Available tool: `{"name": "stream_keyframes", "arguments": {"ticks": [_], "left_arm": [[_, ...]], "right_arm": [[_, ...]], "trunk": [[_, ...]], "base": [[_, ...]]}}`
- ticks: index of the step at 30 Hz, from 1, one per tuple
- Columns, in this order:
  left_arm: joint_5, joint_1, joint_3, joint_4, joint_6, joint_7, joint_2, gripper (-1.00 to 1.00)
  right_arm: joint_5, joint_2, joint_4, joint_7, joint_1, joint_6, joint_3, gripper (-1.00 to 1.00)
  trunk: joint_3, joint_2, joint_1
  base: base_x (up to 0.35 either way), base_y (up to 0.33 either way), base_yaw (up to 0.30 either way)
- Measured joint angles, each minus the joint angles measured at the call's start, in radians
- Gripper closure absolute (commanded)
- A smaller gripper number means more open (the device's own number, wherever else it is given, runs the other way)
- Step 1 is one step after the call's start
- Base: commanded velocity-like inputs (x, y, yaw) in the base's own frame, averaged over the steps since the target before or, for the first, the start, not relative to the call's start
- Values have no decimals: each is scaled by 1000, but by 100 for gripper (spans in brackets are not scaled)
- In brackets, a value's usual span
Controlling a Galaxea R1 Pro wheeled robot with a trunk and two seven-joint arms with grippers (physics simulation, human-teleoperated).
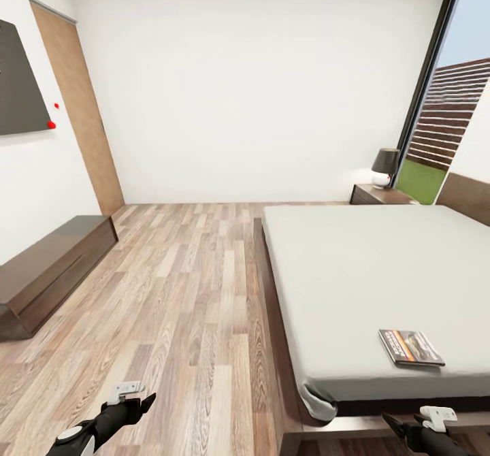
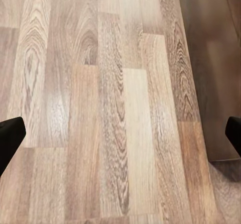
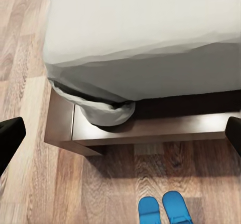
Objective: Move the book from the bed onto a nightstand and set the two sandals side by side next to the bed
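Open wood floor [image 1: 184, 292] runs between TV bench [image 1: 47, 265] at left and bed [image 1: 381, 272] at right; bed frame corner [image 3: 75, 133] juts near, two sandals [image 3: 163, 210] just before it on the floor

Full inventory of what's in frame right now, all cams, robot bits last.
bed: 1, pale grey mattress on dark brown frame, right side of room
book: 1, dark cover, on the mattress near the foot corner
sandals: 2, bright blue, side by side on the floor at the bed's foot
nightstand: 1, dark brown, beyond the bed by the window
lamp: 1, dark shade, on the nightstand
bench: 1, dark brown, along the left wall
TV: 1, black, on the left wall
door: 1, brown wood, left wall
left claw: open, over bare floor
right claw: open, over the bed's foot
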Motion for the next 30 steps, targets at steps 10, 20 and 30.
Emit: {"name": "stream_keyframes", "arguments": {"ticks": [10,20,30], "left_arm": [[0,0,0,0,0,0,0,-100],[0,0,0,0,0,0,0,-100],[0,0,0,0,0,0,0,-100]], "right_arm": [[0,0,0,0,0,0,0,-100],[0,0,0,0,0,0,0,-100],[0,0,0,0,0,0,0,-100]], "trunk": [[16,0,0],[29,0,0],[31,0,0]], "base": [[0,0,0],[0,0,0],[0,-27,0]]}}
